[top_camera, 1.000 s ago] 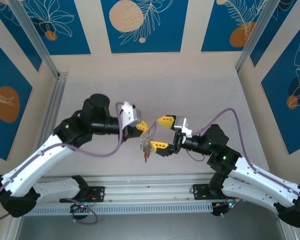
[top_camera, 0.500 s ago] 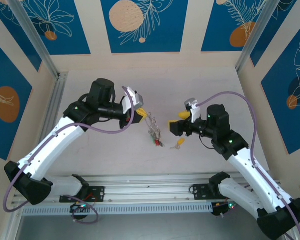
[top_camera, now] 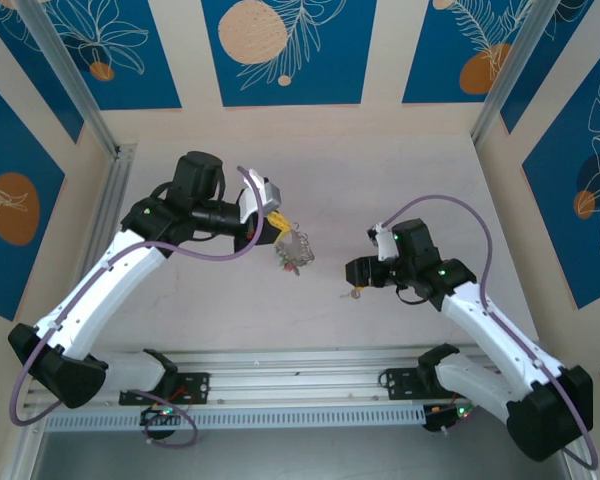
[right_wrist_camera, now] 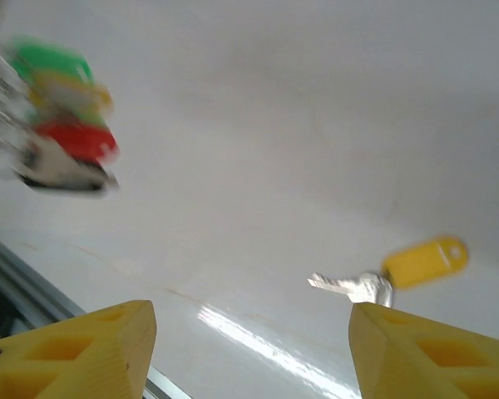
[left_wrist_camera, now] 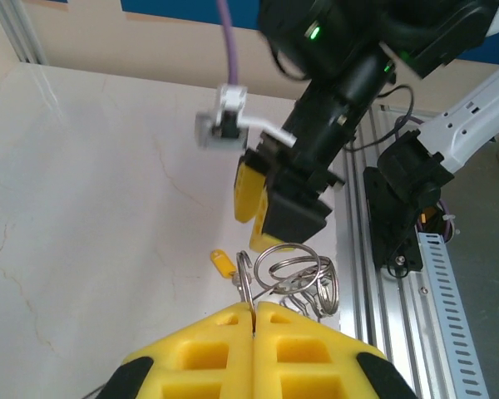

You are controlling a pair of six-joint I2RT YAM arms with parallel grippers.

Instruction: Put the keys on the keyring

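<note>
Left arm: the left claw (top_camera: 275,222) is raised over the middle of the desk (top_camera: 410,170). From its wrist camera its yellow fingers (left_wrist_camera: 208,353) are pressed flat together, pinching the wire of the keyring (left_wrist_camera: 289,266) at the seam between them. The coils of the ring stand out just beyond the fingertips.

Keys on the ring: a bunch of keys (top_camera: 292,254) hangs below the left claw, clear of the desk surface. From the right wrist camera the bunch sits at upper left, blurred, with green, yellow and red tags stacked one over another.

Loose item: a loose key (right_wrist_camera: 387,278) with a yellow tag lies flat on the desk, well apart from the bunch. In the overhead view it lies just beside and in front of the right claw (top_camera: 354,274).

Right arm: the right claw is low over the desk, right of centre, pointing toward the left arm. Its yellow fingers stand wide apart, with nothing between them. The loose key lies ahead of the right-hand finger, not touching it. The claw does not touch the desk.
</note>
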